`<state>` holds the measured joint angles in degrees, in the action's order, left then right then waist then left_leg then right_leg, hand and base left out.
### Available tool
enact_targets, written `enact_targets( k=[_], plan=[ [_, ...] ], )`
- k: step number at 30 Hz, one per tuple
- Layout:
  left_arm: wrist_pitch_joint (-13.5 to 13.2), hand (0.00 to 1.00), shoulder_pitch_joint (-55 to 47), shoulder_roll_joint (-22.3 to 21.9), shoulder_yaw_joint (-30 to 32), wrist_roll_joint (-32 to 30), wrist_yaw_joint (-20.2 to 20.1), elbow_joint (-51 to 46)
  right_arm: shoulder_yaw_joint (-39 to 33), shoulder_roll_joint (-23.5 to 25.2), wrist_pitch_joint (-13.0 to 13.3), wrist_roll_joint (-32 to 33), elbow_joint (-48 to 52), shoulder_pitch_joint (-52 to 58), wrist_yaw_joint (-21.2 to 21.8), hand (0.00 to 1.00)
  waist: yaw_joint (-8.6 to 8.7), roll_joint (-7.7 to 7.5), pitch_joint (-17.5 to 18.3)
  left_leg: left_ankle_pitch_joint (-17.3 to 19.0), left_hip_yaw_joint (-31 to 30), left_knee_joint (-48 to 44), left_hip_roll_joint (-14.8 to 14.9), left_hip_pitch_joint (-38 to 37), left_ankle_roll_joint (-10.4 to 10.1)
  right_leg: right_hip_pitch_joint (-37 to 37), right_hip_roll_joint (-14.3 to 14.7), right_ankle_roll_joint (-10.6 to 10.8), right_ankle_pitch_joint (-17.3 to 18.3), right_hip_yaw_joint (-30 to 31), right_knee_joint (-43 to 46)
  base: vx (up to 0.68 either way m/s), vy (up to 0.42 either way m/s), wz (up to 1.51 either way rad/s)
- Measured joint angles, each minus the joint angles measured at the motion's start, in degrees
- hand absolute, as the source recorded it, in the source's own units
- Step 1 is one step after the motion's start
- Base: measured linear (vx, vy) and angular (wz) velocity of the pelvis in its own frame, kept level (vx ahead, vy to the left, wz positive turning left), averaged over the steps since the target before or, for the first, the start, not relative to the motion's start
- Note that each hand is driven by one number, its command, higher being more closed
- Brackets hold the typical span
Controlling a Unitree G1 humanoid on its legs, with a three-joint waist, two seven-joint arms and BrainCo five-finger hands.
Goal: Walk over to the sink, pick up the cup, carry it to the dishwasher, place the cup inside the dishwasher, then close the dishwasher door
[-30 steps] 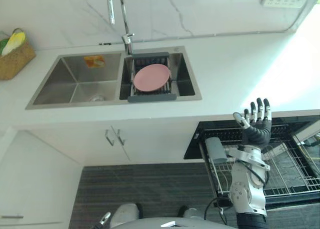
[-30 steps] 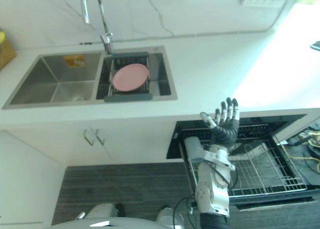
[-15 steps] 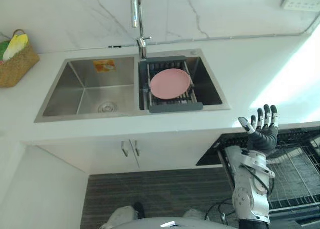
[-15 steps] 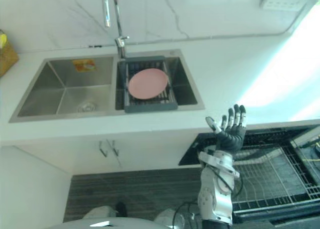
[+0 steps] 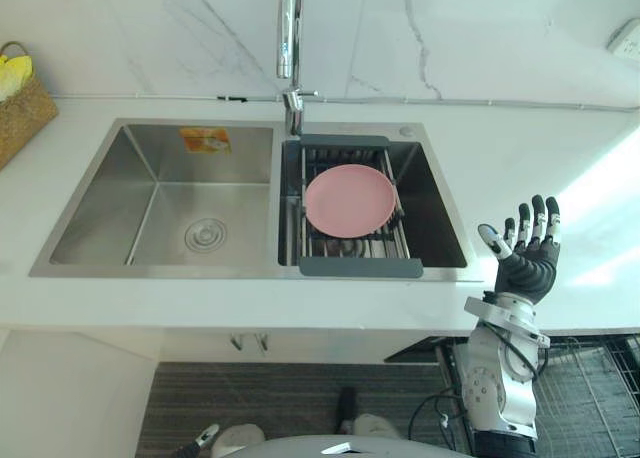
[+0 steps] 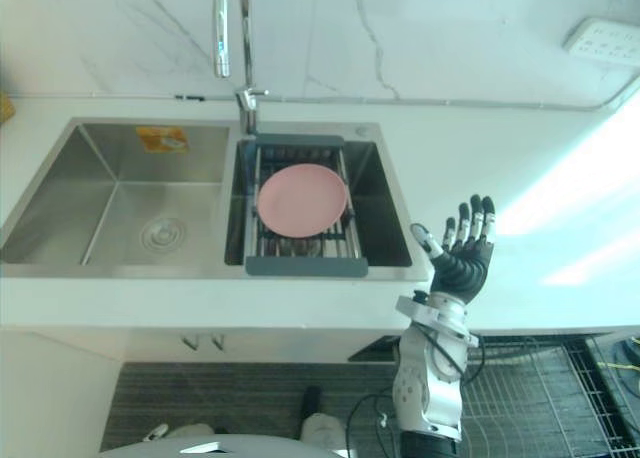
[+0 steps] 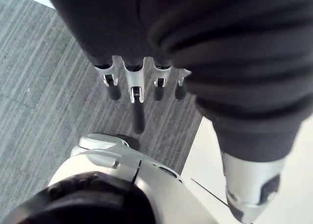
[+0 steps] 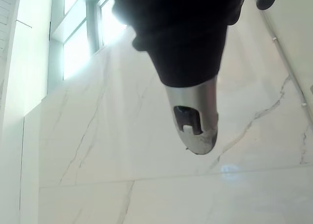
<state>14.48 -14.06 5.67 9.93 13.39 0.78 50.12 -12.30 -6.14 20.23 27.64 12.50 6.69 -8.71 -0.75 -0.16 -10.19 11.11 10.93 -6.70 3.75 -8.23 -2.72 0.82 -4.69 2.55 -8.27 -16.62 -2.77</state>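
- right hand [image 5: 527, 263] is held up at counter [image 5: 520, 138] height just right of the sink [image 5: 150, 193], fingers straight and spread, thumb out, nothing in it
- reads as a free parked pose, not a reach: it is apart from the basins and touches nothing
- left hand [image 7: 134, 94] hangs at the side over the floor [image 7: 44, 87], fingers straight and relaxed, empty
- plate [image 5: 350, 199] lies flat on the drain rack [image 5: 357, 266] spanning the right basin, presumably to drip dry
- left basin has only its drain [image 5: 205, 235] and a sticker [image 5: 205, 139] on the back wall
- cup: can't place it from these views; neither hand has it, and the sink carries just the plate and drain rack
- dishwasher rack [image 6: 530, 398] sticks out under the counter edge at the right, so i judge the door is not shut yet and that step is left
- around: faucet [image 5: 290, 38] rises at the divider between the basins, basket [image 5: 20, 113] on the counter far left, wall socket [image 6: 605, 36] far right
- in the way: the pulled-out dishwasher rack sits beside and behind the right arm, so lowering that arm could snag the wires
- the counter lip overhangs that rack too
- faucet only matters for a reach into the sink
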Motion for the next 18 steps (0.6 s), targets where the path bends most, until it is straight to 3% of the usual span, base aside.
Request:
enact_targets(
  k=[6,11,16,18],
  plan=[
    [0.0,0.00,0.1,0.0,-0.3,0.0,-0.4,0.0,-0.1,0.0,0.0,0.2,0.0,0.0,0.0,0.00,0.01,-0.29,0.0,-0.3,-1.3,-0.2,-0.4,0.3,0.4,0.2,-0.6,0.0,0.0,-1.4,0.6,-0.01,0.004,0.09],
    [-0.2,0.00,0.4,1.0,-1.0,1.3,-0.9,-0.1,0.1,0.0,-0.5,2.4,-0.4,-0.8,0.4,0.00,-1.18,-1.73,-0.8,-0.2,-3.1,-1.4,-1.4,0.2,1.3,0.6,-2.1,0.4,0.8,-2.4,3.5,-0.07,0.030,0.18],
    [-1.1,0.00,-0.2,0.9,2.1,6.8,7.3,0.0,-0.4,-0.3,-6.2,0.8,-1.3,-1.9,-3.6,0.00,-1.64,-3.97,-1.4,0.8,-3.3,-2.8,-3.0,0.2,2.4,0.4,-4.1,0.2,1.5,-1.2,5.6,-0.11,0.048,0.02],
    [-1.2,0.00,-0.8,0.5,3.8,6.5,8.8,0.0,-1.3,-0.7,-8.1,-2.2,-1.2,-1.9,-4.6,0.00,-1.58,-4.40,-1.6,0.9,-3.0,-3.3,-3.1,0.3,2.6,0.3,-4.3,0.4,1.8,-0.7,5.6,-0.06,0.032,-0.04]
  ],
)
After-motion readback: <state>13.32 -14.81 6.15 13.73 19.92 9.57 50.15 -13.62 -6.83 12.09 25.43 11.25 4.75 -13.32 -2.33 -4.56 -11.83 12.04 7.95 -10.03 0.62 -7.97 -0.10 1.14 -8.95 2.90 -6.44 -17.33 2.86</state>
